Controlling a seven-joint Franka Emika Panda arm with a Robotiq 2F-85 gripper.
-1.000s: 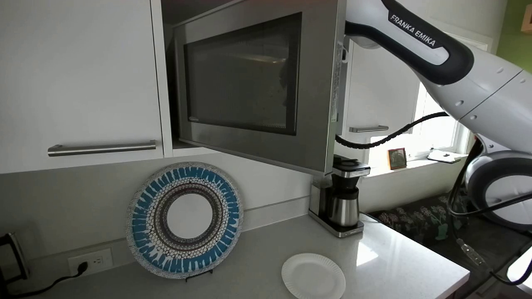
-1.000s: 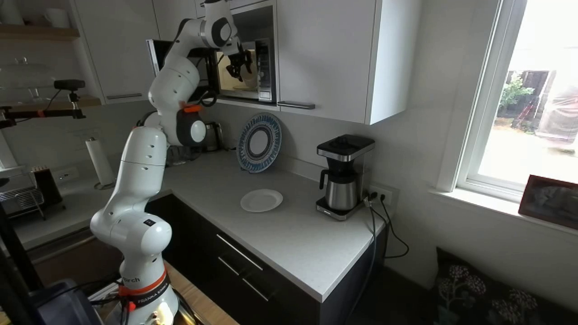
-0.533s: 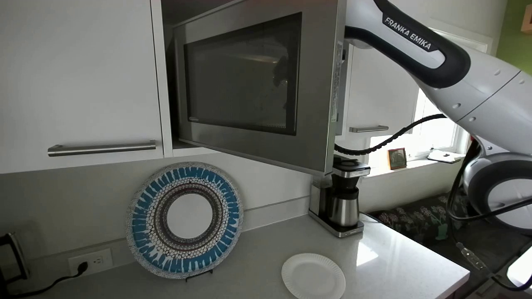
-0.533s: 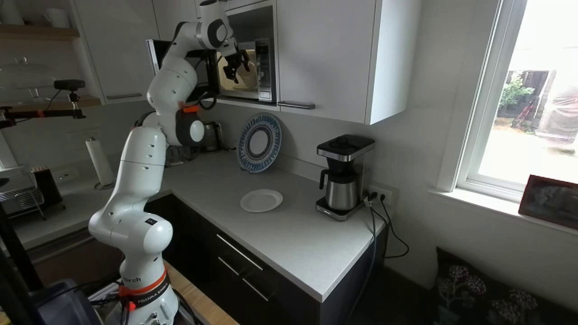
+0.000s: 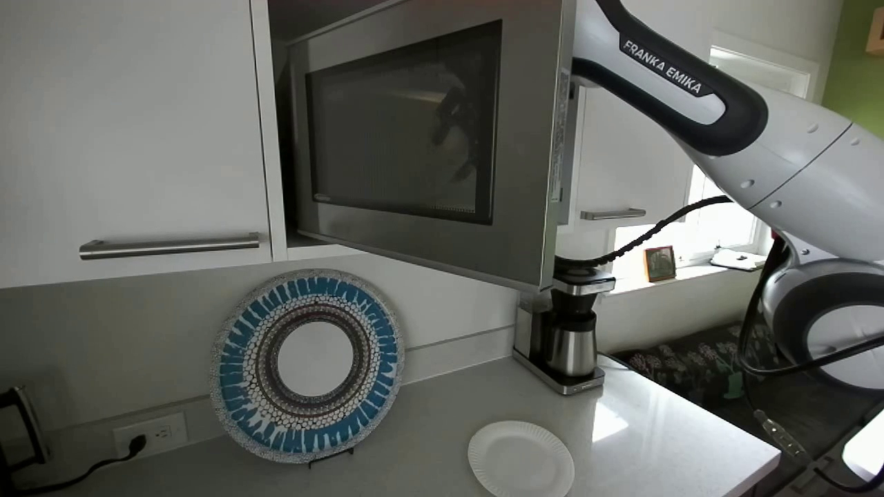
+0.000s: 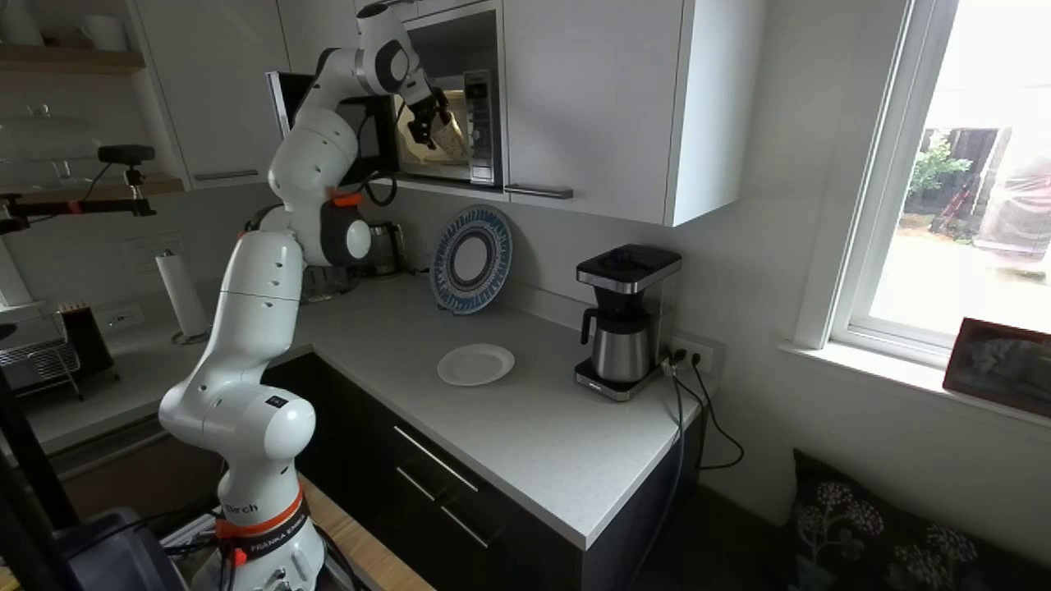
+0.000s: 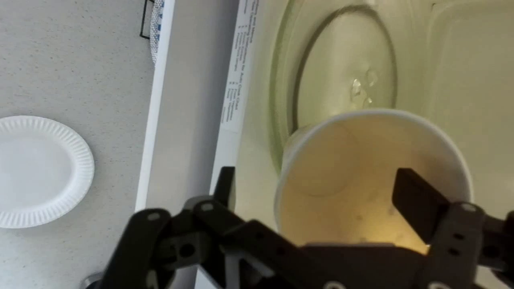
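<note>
Spread wide, clasping nothing, the hand [image 7: 316,181] appears angled so it straddles one side of the pale, round-mouthed cup [image 7: 353,172] inside the boxy, steel-coloured microwave [image 6: 480,123].

Open microwave [image 6: 479,135], cup [image 7: 345,180] in the way

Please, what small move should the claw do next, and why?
I would perhaps close the claw gently. In the wrist view its fingers stand apart and part of the cup shows between them, so closing may grip it; whether one finger is inside, I cannot tell.
</note>
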